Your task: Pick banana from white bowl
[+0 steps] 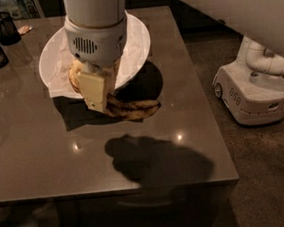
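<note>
Grasp/lift step. Gripper [98, 100] is low over the front rim of the white bowl [137, 40], its tip at the banana [134, 109]. It is clamped on it. The banana's blotched end pokes out past the rim, above the table [86, 161]. Next move likely carries the banana on clear of the bowl, then sets it down.

Gripper [99, 98] sits upper left of centre in my view, pointing straight down and hanging directly under the wrist housing [97, 37]. The housing is a fat white cylinder, vertical, with its vent grille facing me. A big white arm link [232, 6] crosses the top right corner on a diagonal. The base [255, 92] is on the floor at right, low and white.
</note>
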Motion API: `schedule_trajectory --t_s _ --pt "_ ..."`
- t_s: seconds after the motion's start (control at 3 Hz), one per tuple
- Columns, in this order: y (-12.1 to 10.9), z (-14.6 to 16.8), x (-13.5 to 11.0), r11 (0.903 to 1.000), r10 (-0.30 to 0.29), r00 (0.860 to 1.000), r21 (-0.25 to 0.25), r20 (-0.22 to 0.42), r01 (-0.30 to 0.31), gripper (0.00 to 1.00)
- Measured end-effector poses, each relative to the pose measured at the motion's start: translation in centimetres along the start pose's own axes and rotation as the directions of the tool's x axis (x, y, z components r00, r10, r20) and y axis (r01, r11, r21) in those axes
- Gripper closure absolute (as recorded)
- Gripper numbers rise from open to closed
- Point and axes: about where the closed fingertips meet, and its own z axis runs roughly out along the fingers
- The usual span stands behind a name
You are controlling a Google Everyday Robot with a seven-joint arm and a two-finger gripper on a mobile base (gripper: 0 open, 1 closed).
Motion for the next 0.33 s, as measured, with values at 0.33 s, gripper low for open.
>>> schedule_trajectory --t_s 0.33 --pt "-0.26 0.14 -0.55 1.0000 -0.001 1.000 0.006 0.016 0.001 1.00"
